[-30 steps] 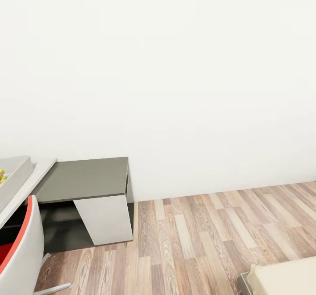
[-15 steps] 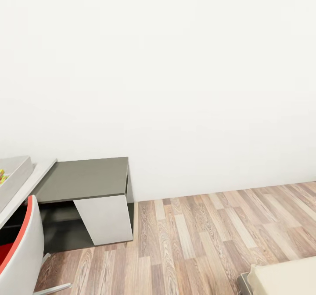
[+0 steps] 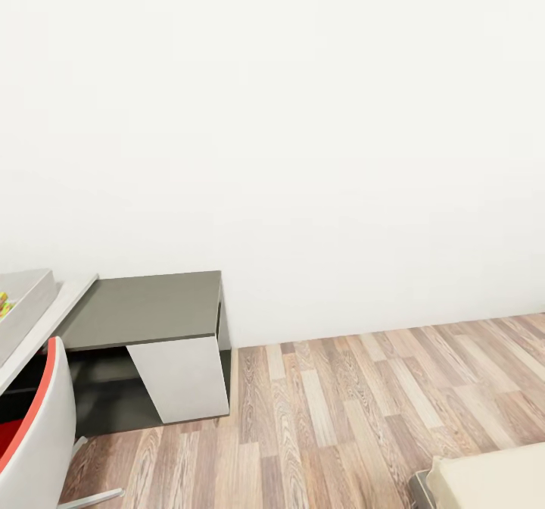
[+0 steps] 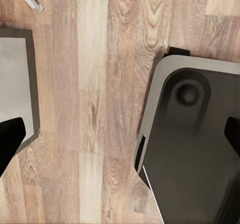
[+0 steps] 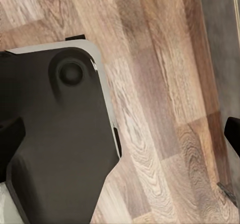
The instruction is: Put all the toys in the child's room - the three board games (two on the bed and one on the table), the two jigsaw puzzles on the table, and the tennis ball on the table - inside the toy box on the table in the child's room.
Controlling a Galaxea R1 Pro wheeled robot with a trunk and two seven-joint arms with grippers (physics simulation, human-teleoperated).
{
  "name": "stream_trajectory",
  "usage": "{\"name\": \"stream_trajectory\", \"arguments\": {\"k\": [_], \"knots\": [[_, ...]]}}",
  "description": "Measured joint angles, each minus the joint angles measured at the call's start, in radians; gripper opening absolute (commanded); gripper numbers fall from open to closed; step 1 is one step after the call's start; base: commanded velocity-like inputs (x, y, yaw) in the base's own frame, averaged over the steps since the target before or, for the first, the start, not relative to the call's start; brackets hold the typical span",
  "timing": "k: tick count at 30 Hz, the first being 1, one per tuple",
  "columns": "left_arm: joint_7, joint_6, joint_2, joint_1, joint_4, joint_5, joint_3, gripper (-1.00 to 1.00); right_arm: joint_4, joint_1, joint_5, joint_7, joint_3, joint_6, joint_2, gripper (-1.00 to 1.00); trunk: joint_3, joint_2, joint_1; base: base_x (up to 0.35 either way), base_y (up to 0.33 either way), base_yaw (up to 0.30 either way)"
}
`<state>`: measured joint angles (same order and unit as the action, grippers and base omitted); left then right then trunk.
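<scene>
At the left edge of the head view, the end of the pale table shows, with a corner of the light-grey toy box on it. A small yellow-green and red patch peeks over the box's rim; I cannot tell what it is. The beige corner of the bed sits at the bottom right. My left gripper hangs open over the wood floor, its dark fingertips far apart and nothing between them. My right gripper is open too, above the floor and empty.
A low dark-grey cabinet with a white slanted panel stands against the white wall beside the table. A white chair with a red seat is at the bottom left. Both wrist views show my dark base over the wood-plank floor.
</scene>
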<state>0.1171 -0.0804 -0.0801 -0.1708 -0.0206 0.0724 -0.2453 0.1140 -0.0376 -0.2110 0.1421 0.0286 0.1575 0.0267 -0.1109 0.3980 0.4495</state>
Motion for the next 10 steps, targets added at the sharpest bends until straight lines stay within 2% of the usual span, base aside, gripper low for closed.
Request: {"name": "stream_trajectory", "arguments": {"k": [10], "knots": [[0.000, 0.000, 0.000, 0.000, 0.001, 0.002, 0.001, 1.00, 0.000, 0.000, 0.001, 0.000, -0.001, 0.000, 0.001, 1.00, 0.000, 0.000, 0.000, 0.000, 0.000, 0.000]]}}
